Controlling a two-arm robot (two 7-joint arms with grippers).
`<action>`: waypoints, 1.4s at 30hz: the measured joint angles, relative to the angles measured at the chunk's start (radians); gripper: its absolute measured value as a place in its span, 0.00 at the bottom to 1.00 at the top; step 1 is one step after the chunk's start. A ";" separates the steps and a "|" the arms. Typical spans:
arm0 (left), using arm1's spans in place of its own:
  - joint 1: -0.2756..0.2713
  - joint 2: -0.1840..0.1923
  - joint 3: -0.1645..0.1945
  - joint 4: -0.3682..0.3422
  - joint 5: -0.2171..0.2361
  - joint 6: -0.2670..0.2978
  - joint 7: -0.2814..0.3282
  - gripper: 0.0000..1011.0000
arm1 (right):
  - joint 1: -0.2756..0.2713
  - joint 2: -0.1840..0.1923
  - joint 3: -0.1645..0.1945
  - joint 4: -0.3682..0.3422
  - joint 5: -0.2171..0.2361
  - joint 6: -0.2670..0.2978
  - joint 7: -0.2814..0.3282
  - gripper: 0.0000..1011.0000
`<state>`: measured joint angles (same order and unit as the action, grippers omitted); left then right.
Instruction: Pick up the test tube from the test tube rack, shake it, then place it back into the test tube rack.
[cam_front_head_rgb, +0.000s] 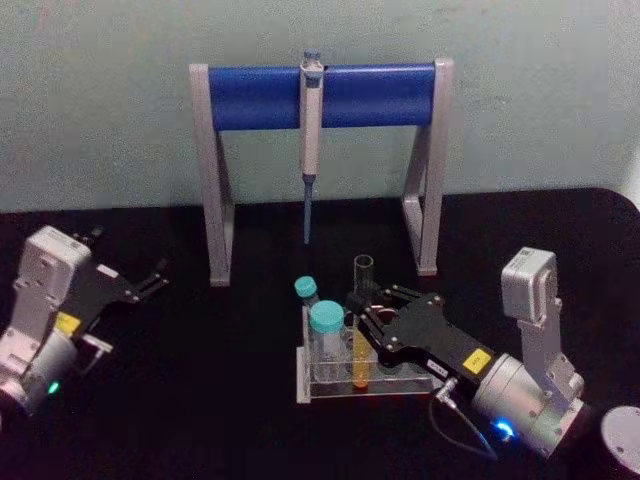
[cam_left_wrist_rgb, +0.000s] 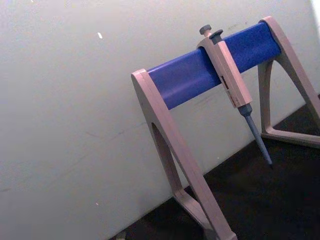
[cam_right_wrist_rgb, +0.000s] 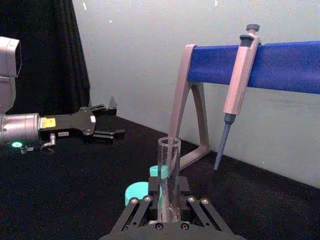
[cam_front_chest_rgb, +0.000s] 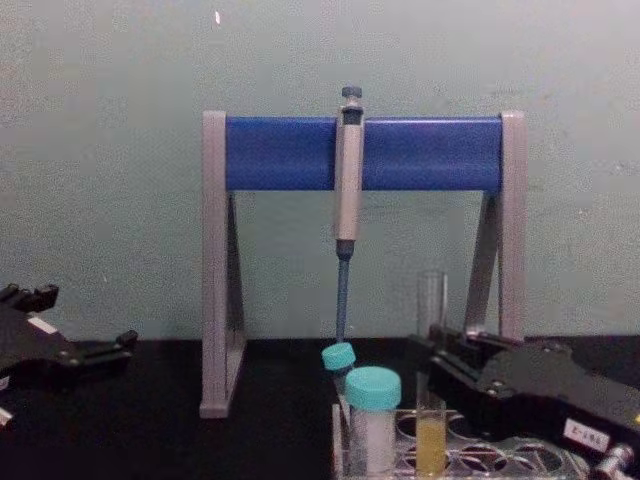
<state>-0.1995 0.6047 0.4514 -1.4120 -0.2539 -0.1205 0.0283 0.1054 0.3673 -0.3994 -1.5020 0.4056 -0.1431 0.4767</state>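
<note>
The test tube (cam_front_head_rgb: 363, 272) is a tall clear glass tube with yellow liquid at its foot. It stands upright in a hole of the clear test tube rack (cam_front_head_rgb: 304, 386) at the table's centre. My right gripper (cam_front_head_rgb: 358, 306) reaches in from the right and is shut on the tube's middle. In the right wrist view the test tube (cam_right_wrist_rgb: 168, 162) rises straight up between the finger pads of the right gripper (cam_right_wrist_rgb: 168, 212). From the chest, the test tube (cam_front_chest_rgb: 431, 300) sits with its yellow part inside the rack (cam_front_chest_rgb: 505, 462). My left gripper (cam_front_head_rgb: 152, 278) rests open at the far left.
Two teal-capped tubes (cam_front_head_rgb: 326, 318) (cam_front_head_rgb: 306, 288) stand in the rack's left part, close to the held tube. Behind the rack is a grey-and-blue pipette stand (cam_front_head_rgb: 380, 95) with a pipette (cam_front_head_rgb: 311, 130) hanging from it. A white round part of my right arm shows at the front right.
</note>
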 joint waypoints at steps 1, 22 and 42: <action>0.000 0.000 0.000 0.000 0.000 0.000 0.000 0.99 | 0.000 0.000 0.000 0.000 0.000 0.000 0.000 0.23; 0.000 0.000 0.000 0.000 0.000 0.000 0.000 0.99 | 0.000 0.001 0.000 -0.001 0.003 0.001 0.002 0.88; 0.000 0.000 0.000 0.000 0.000 0.000 0.000 0.99 | 0.000 0.001 0.003 -0.012 0.003 -0.004 0.002 0.99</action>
<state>-0.1996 0.6047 0.4514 -1.4120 -0.2540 -0.1205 0.0283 0.1054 0.3685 -0.3966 -1.5137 0.4083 -0.1476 0.4783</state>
